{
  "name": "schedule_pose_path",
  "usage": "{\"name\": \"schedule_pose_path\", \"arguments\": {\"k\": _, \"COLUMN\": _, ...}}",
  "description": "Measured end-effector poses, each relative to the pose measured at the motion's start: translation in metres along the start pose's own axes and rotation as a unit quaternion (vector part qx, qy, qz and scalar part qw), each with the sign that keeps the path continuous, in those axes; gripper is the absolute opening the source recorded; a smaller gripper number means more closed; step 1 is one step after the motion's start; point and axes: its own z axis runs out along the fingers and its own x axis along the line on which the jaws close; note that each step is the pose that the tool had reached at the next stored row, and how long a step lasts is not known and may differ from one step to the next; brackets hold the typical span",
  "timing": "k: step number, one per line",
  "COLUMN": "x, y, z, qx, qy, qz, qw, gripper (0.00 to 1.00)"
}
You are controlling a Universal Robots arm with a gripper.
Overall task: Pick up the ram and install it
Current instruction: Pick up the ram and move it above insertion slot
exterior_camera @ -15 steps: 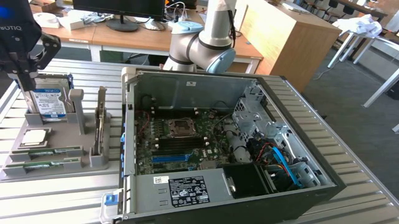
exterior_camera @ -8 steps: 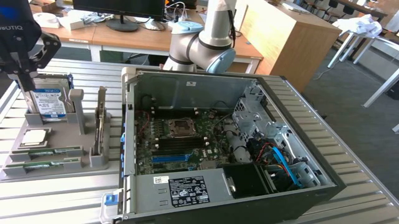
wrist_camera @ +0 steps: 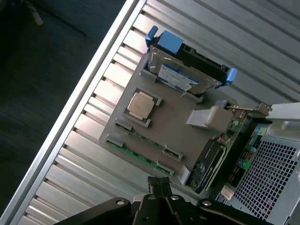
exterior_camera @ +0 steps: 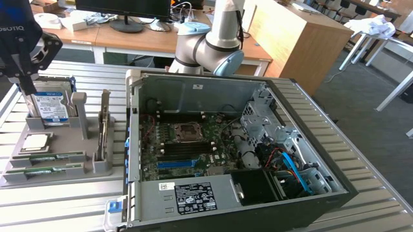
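Ram (exterior_camera: 49, 157): two green sticks seated side by side in the slots of the grey tray (exterior_camera: 59, 181), at the exterior view's left, just beside the open computer case (exterior_camera: 193, 92). Neither is lifted. The processor chip (exterior_camera: 36, 141) and hard drive (exterior_camera: 50, 105) share the tray. The gripper (wrist_camera: 158, 184) hangs above the tray, well clear of the sticks, fingertips pressed together, holding nothing. Step in hand, by my judgement: the approach. You should centre over one stick's mid-length, square the jaws across its thin faces, part them before descending, and stay clear of the neighbouring stick.
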Motion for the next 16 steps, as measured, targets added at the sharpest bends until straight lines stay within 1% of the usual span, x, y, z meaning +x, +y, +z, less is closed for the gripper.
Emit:
{"name": "schedule_pose_path", "arguments": {"k": 4, "x": 0.0001, "y": 0.0000, "z": 0.0000, "qx": 0.0005, "qy": 0.0014, "qz": -0.032, "qw": 0.9995, "gripper": 0.10}}
{"name": "schedule_pose_path", "arguments": {"k": 8, "x": 0.0001, "y": 0.0001, "z": 0.0000, "qx": 0.0010, "qy": 0.0029, "qz": -0.064, "qw": 0.9980, "gripper": 0.10}}
{"name": "schedule_pose_path", "arguments": {"k": 12, "x": 0.0002, "y": 0.0001, "z": 0.0000, "qx": 0.0013, "qy": 0.0042, "qz": -0.095, "qw": 0.9954, "gripper": 0.10}}
{"name": "schedule_pose_path", "arguments": {"k": 16, "x": 0.0003, "y": 0.0001, "z": 0.0001, "qx": 0.0016, "qy": 0.0055, "qz": -0.128, "qw": 0.9918, "gripper": 0.10}}
